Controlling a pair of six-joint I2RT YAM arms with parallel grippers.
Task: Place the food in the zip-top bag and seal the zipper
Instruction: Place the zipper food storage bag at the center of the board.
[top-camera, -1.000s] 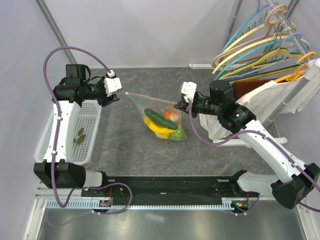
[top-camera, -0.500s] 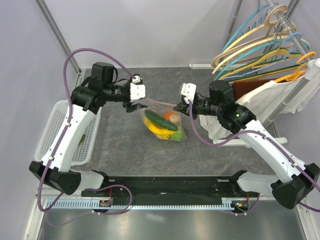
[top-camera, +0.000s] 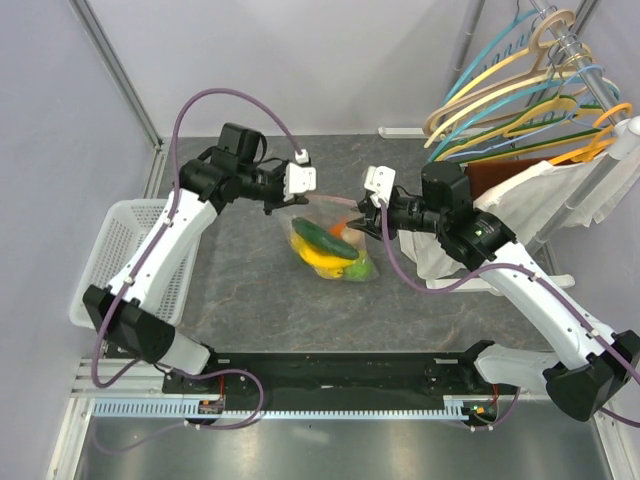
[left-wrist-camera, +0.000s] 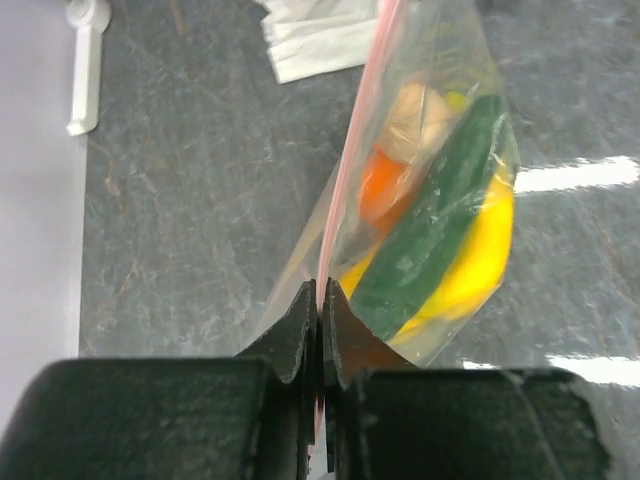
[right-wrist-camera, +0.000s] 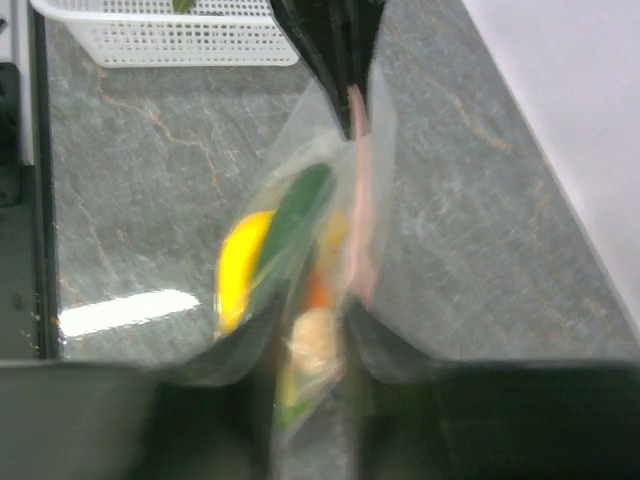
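**While the left gripper pinches the zipper, the loaded bag hangs between both arms**

Where the table (top-camera: 230, 290) meets its left edge, a white mesh basket (top-camera: 120, 250) lies flat, well apart from the bag. Next to the right, the left arm reaches inward. The left gripper (left-wrist-camera: 320, 300) has its fingertips pressed together on the pinkish zipper (left-wrist-camera: 355, 150), which runs away from them in a straight line along the top of the zip-top bag (left-wrist-camera: 470, 130).

Below that strip the clear bag bulges with the food (top-camera: 330, 250). A long dark green piece (left-wrist-camera: 440, 220) lies across a yellow piece (left-wrist-camera: 475, 260), with an orange piece (left-wrist-camera: 385, 185) and a pale piece (left-wrist-camera: 420, 110) tucked nearer the zipper. From above, the bag sits mid-table, its top edge stretched between the two arms.

At the bag's far end is the right gripper (top-camera: 358, 215). The bag passes between its fingers (right-wrist-camera: 370, 340); the wrist view is blurred there, but they stand a little apart.

Farthest right, coloured hangers (top-camera: 530, 90) hang on a rail above a white cloth (top-camera: 540, 200).
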